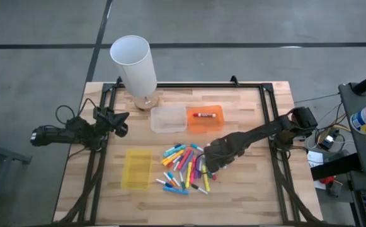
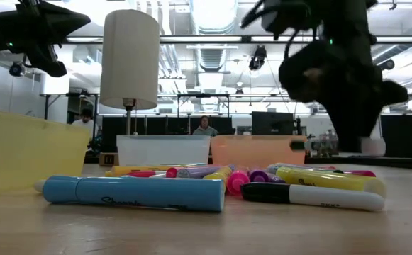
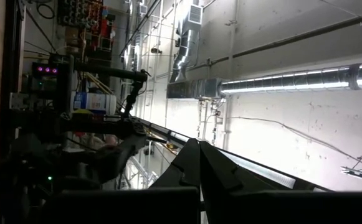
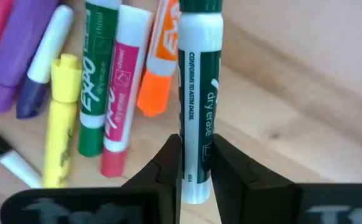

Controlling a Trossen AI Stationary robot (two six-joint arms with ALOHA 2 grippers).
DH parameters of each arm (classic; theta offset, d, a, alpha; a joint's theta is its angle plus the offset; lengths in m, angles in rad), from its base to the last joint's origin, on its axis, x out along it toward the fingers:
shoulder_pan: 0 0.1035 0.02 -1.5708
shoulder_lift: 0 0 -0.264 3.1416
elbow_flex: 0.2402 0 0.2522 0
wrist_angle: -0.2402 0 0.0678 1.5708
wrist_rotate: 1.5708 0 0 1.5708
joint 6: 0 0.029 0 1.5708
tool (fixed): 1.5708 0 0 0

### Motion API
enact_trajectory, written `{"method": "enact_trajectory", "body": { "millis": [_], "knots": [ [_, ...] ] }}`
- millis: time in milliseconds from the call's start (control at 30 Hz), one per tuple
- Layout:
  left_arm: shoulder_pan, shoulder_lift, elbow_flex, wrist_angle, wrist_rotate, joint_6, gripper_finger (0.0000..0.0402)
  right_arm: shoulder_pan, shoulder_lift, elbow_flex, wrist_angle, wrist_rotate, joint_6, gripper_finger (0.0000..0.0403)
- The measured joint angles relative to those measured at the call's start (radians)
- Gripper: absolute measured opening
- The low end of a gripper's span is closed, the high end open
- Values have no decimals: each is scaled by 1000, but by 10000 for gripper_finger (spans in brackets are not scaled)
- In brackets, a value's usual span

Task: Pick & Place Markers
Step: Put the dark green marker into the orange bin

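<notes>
A loose pile of markers point(image 1: 183, 167) in mixed colours lies on the wooden table point(image 1: 252, 195) near its middle. My right gripper point(image 1: 211, 165) hangs over the pile's right side, pointing down, shut on a green-and-white dry-erase marker point(image 4: 198, 93). Beside that marker lie green, pink, orange, yellow and purple markers point(image 4: 90, 93) flat on the wood. One red marker point(image 1: 205, 116) lies in the orange tray point(image 1: 205, 125). My left gripper point(image 1: 121, 123) waits shut at the table's left edge, holding nothing. My right gripper pinches the green-and-white marker by its white barrel point(image 4: 197, 163), close to one end, between the two fingers point(image 4: 168, 171). The fingers come from above and lie across the marker. The marker lies about level in the hold, and in the low view its pale end point(image 2: 373, 146) hangs above the tabletop.
A tall white cylinder point(image 1: 134, 63) stands on a small base at the far edge. A clear tray point(image 1: 168, 119) sits next to the orange tray, and a yellow tray point(image 1: 137, 169) sits left of the pile. A black frame point(image 1: 277, 157) runs along the table's sides.
</notes>
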Motion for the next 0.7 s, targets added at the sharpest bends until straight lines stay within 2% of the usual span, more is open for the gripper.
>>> {"method": "enact_trajectory", "body": {
  "millis": [200, 467, 700],
  "knots": [
    [0, 0, 0, 0, 0, 0, 0, -23, 0, 148, -220, 171, -235, 51],
    [0, 0, 0, 0, 0, 6, 0, -123, 0, 250, -256, 310, -641, 51],
    [0, 0, 0, 1, 0, 6, 0, -250, 0, 283, -292, 459, -983, 51]
  ]
}}
